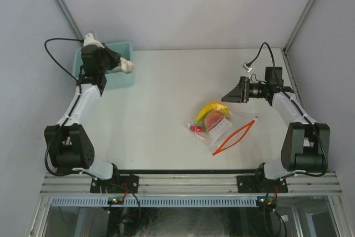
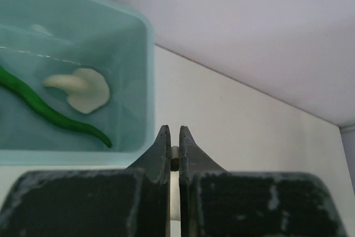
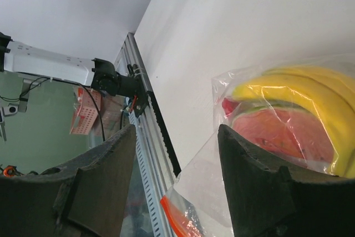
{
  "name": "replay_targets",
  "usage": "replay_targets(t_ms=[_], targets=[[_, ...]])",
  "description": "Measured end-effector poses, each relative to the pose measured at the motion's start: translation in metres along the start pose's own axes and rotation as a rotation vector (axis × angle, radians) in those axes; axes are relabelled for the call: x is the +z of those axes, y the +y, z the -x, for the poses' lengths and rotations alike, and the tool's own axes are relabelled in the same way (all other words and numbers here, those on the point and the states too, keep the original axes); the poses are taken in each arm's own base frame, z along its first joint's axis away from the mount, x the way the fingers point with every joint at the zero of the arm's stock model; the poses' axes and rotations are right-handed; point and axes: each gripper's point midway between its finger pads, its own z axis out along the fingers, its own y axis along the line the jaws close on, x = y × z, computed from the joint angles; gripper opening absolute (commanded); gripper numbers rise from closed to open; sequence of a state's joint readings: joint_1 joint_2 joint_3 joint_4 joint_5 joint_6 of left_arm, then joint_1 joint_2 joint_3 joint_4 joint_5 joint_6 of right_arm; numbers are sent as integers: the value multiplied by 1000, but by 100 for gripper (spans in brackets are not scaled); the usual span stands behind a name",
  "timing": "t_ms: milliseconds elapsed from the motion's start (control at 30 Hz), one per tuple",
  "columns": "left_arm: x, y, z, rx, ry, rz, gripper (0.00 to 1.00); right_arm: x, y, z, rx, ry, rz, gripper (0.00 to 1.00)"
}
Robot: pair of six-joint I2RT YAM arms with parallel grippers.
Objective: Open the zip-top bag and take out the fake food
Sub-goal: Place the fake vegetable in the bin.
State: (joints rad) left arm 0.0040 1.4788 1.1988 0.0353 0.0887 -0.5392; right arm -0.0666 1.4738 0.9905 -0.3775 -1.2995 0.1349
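table (image 1: pixel 166 90): zip-top bag (image 1: pixel 226 130) holds banana (image 1: pixel 209 109); right gripper (image 3: pixel 177 165) agape

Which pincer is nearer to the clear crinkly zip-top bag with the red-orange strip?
Right. The right pincer hangs open just beyond the far edge of the clear crinkly zip-top bag; the left pincer is across the table at the teal plastic bin.
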Motion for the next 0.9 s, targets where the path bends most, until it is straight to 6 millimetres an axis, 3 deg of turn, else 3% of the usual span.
replay_targets(t_ms=[233,567,733,900], targets=[[23,50,44,-40,-54,153,0,-1,-5,-1,-5,-1,-13,60],[58,108,86,-40,-163,429,0,-2,-9,-2,3,2,-19,61],[76,134,92,-23,-189,545,0,-2,-11,-3,1,2,-21,61],[96,168,75,-12,-161,651,0,-1,-14,-4,11,6,-27,61]])
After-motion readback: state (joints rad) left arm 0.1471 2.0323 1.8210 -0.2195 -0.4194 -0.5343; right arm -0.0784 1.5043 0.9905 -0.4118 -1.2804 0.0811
